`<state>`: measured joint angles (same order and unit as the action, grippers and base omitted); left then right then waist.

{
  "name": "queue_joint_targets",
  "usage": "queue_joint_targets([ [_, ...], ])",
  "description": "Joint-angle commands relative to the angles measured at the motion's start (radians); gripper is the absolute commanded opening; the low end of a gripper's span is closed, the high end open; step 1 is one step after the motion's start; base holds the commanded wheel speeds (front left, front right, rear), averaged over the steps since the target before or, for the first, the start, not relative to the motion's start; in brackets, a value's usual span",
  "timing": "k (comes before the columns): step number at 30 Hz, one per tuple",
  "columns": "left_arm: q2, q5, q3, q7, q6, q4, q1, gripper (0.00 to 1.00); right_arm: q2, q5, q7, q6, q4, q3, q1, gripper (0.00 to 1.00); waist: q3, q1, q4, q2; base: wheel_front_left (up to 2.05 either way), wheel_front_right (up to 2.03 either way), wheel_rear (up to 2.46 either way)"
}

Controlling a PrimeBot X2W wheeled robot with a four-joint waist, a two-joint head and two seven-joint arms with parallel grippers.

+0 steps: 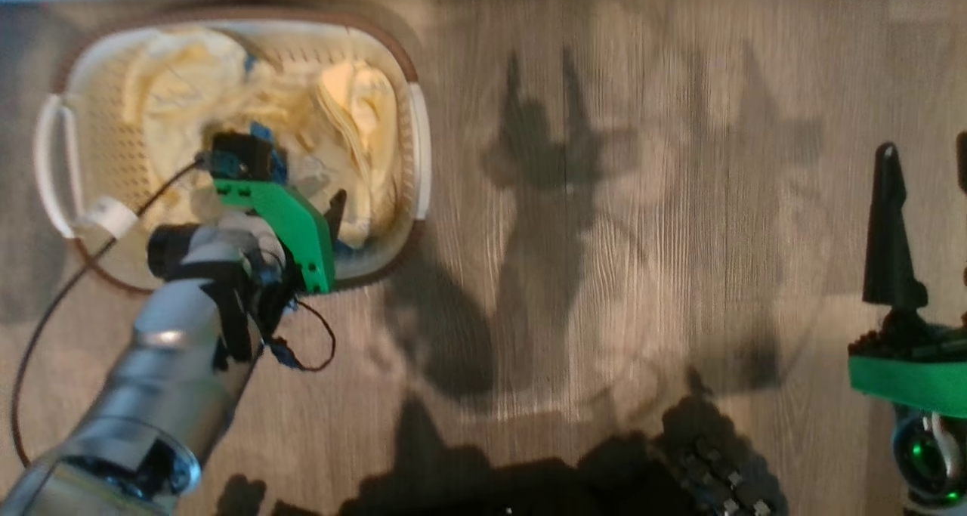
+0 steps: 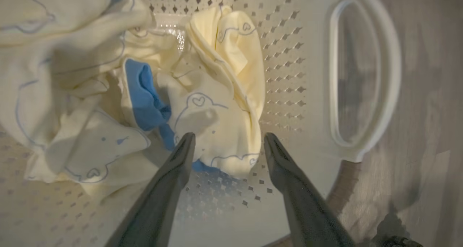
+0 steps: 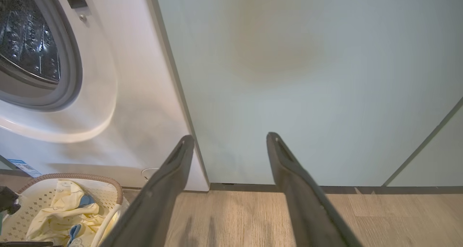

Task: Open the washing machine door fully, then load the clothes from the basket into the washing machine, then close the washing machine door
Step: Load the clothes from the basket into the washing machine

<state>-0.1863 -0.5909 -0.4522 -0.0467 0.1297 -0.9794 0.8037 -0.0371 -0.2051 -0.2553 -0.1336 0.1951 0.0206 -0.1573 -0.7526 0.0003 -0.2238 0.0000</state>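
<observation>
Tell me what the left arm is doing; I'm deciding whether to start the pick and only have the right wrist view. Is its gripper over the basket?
Observer: Yes. The left wrist view shows the left gripper above the basket, pointing down at the clothes.
Operator: Jaws open or shut?
Observer: Open, with a fold of a pale yellow garment lying below the fingertips. They do not touch it.
Operator: Where is the blue piece?
Observer: The blue piece sits just beyond the finger on that view's left, tucked between yellow garments.
</observation>
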Motion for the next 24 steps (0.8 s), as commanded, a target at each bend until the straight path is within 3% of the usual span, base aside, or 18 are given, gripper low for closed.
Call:
queue_joint_targets([
  [1,-0.047,-0.037,-0.009,-0.015,0.001,0.012,0.024,1.0,-0.013,-0.01,-0.006,0.003,0.044,-0.021,-0.01,1.0,-0.107,-0.0003,-0.032,0.0,0.0,0.0,0.0],
  [8,-0.121,-0.151,-0.101,-0.042,0.001,0.019,0.105,1.0,-0.013,-0.034,-0.006,0.003,0.073,-0.039,-0.05,1.0,-0.208,-0.0003,-0.064,0.0,0.0,0.0,0.0],
  [16,-0.183,-0.19,-0.189,-0.05,0.001,-0.031,0.187,1.0,-0.013,-0.061,-0.006,0.003,0.097,-0.065,-0.064,1.0,-0.281,-0.0003,-0.127,0.0,0.0,0.0,0.0],
  [24,-0.147,-0.224,-0.232,-0.017,0.001,-0.127,0.222,1.0,-0.013,-0.057,-0.006,0.003,0.11,-0.064,-0.039,1.0,-0.286,-0.0003,-0.14,0.0,0.0,0.0,0.0],
])
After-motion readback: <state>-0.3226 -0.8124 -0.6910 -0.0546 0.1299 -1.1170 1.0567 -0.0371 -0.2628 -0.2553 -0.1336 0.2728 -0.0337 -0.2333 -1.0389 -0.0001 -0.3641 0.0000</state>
